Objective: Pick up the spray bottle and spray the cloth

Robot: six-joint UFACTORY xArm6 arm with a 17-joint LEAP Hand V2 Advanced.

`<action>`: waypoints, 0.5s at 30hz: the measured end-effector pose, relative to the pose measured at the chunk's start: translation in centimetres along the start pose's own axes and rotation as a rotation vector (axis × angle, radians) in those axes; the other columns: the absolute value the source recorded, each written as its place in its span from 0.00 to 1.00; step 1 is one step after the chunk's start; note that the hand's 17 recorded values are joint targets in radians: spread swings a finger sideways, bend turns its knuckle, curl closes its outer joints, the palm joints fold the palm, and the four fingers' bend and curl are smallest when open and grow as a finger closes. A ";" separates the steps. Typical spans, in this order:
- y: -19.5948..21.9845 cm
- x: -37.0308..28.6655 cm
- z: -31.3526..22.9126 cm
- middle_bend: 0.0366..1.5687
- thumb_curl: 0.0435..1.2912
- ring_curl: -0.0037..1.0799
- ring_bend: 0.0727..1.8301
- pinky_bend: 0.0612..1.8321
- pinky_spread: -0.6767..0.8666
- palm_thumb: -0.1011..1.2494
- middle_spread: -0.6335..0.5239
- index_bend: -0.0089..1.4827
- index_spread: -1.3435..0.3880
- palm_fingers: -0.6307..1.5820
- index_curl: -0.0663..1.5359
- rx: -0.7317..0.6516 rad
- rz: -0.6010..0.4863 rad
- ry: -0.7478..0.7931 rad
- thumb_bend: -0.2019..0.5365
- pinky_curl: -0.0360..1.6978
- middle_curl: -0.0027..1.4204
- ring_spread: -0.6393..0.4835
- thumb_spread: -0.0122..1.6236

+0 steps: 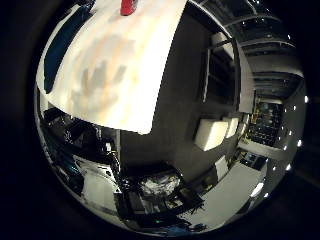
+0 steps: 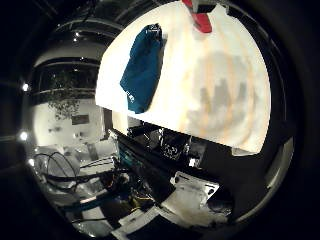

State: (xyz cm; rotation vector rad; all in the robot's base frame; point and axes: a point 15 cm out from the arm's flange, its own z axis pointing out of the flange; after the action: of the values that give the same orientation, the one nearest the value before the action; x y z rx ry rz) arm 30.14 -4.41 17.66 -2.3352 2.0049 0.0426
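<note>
The pale bench point(image 2: 220, 100) fills much of both palm views, with a grey shadow of fingers falling on its bare middle. No part of the hand itself shows in either view, so whether its fingers are spread or curled cannot be told.

On the bench, the dark teal cloth point(image 2: 142, 70) lies crumpled near 1 edge, well apart from the shadow. In the little finger side view only a dark strip of it shows along the bench's rim.

Farther across the bench stands the red spray bottle point(image 2: 201, 20), near the far edge and apart from the cloth. It is cut off by the limit of both views: only its lower red body and a pale band show, and its nozzle and trigger are hidden.

Beyond the bench's edge, the room is dim clutter, with shelving, white boxes and ceiling lights in sight.
</note>
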 end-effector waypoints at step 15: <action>0.7 -0.2 0.9 0.10 0.18 0.25 0.12 0.13 0.69 0.31 0.64 0.11 0.65 0.33 0.21 -0.013 0.005 -0.007 0.24 0.21 0.24 0.77 0.63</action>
State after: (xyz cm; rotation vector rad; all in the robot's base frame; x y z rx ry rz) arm 29.42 -4.23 16.73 -2.3348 2.0133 0.0645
